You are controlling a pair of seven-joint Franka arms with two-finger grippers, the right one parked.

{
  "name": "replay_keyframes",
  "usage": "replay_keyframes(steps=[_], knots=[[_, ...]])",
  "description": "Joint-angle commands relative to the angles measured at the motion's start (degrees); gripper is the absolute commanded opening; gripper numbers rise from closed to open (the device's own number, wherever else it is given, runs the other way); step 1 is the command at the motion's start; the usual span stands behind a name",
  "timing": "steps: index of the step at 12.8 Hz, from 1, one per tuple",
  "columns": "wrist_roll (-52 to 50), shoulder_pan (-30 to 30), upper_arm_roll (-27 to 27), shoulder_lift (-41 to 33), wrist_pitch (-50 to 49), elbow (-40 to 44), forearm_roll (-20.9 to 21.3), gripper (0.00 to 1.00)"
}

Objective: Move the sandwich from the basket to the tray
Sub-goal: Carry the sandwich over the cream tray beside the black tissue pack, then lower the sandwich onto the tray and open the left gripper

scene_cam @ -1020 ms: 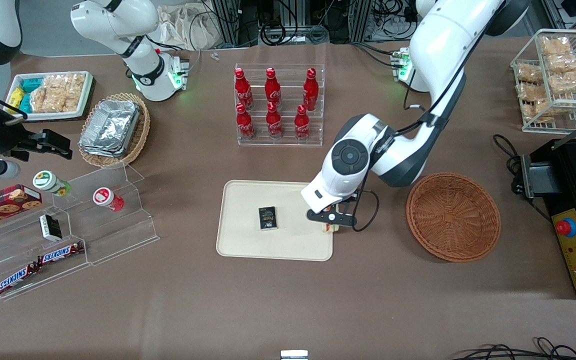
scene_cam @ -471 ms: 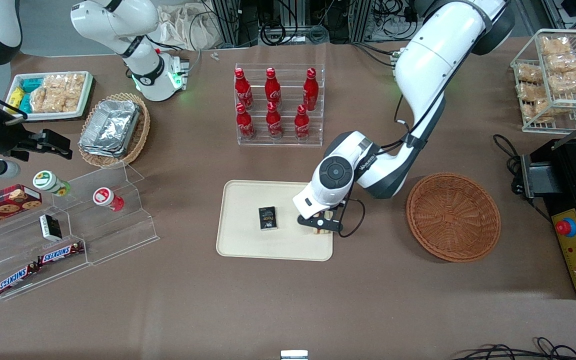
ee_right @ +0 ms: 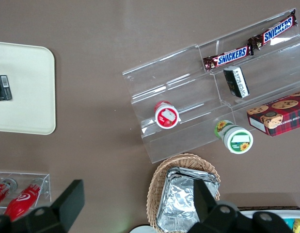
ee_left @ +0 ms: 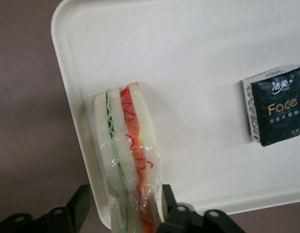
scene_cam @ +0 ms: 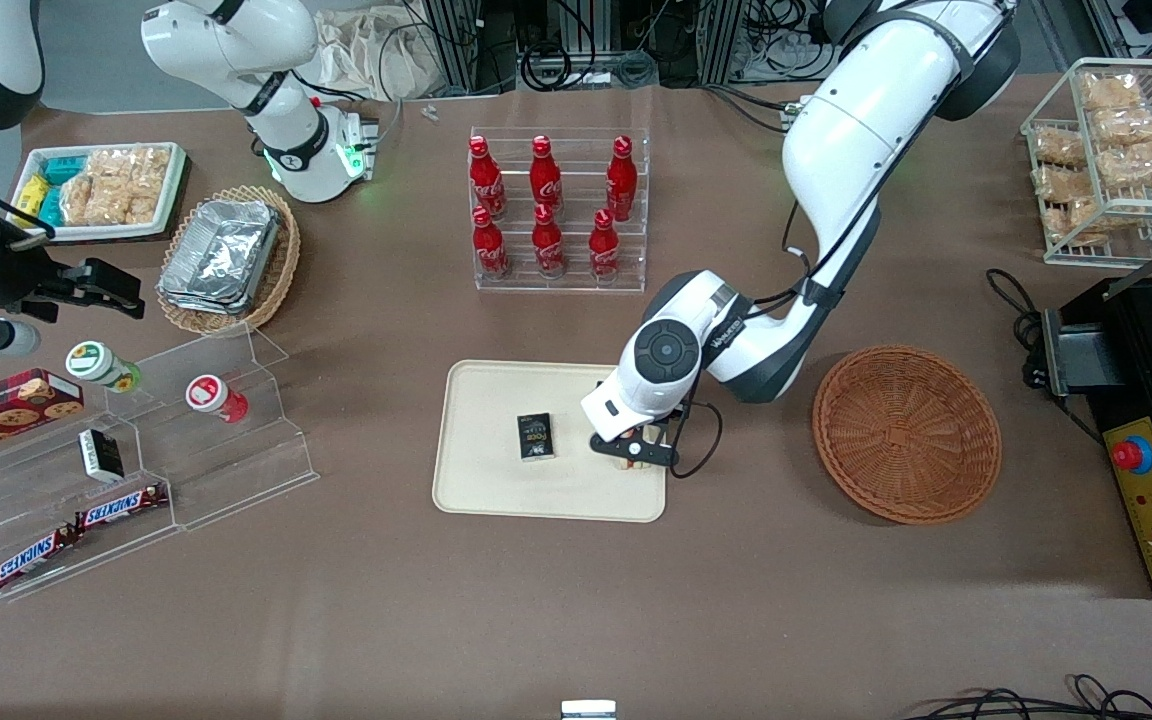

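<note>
front view: the left arm's gripper (scene_cam: 635, 452) is low over the cream tray (scene_cam: 481, 480), at the tray's end nearest the reddish-brown basket (scene_cam: 906, 433). you can just make out a bit of the sandwich (scene_cam: 636, 461) poking out under the black fingers, right by the tray's rim. the basket sits on the table toward the working arm's end, well apart from the gripper, and nothing shows inside it. a small black box (scene_cam: 535, 436) lies flat near the middle of the tray, a short way from the gripper.

left wrist view: the sandwich (ee_left: 128, 155) is standing on edge between the two fingers (ee_left: 78, 206), which are opening around its wrapped end, so the gripper (ee_left: 123, 211) is letting go of it. white bread outside, green and red filling stripes running down the middle, clear film around the end between the fingers. its free end sits over the tray (ee_left: 198, 58) just inside the rounded corner. can't tell for sure if it's touching the tray surface. the black box (ee_left: 276, 104) reads "face" and lies apart from the sandwich.

right wrist view: only a corner of the tray (ee_right: 28, 87) with the black box (ee_right: 3, 88) at its edge. no sandwich here; the right gripper's black fingers show at the bottom.
</note>
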Motion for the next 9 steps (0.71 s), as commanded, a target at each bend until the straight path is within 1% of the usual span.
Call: replay_keyframes(steps=[1, 3, 5, 9], knots=[[-5.3, -0.5, 0.3, -0.4, -0.8, 1.6, 1.0, 0.99], [-4.9, 0.0, 0.3, -2.8, -2.3, 1.5, 0.9, 0.99], [-3.5, 1.8, 0.3, -5.3, -6.0, 1.5, 0.3, 0.99], [3.0, 5.0, 0.2, -13.3, -16.2, 1.1, -0.3, 0.99]])
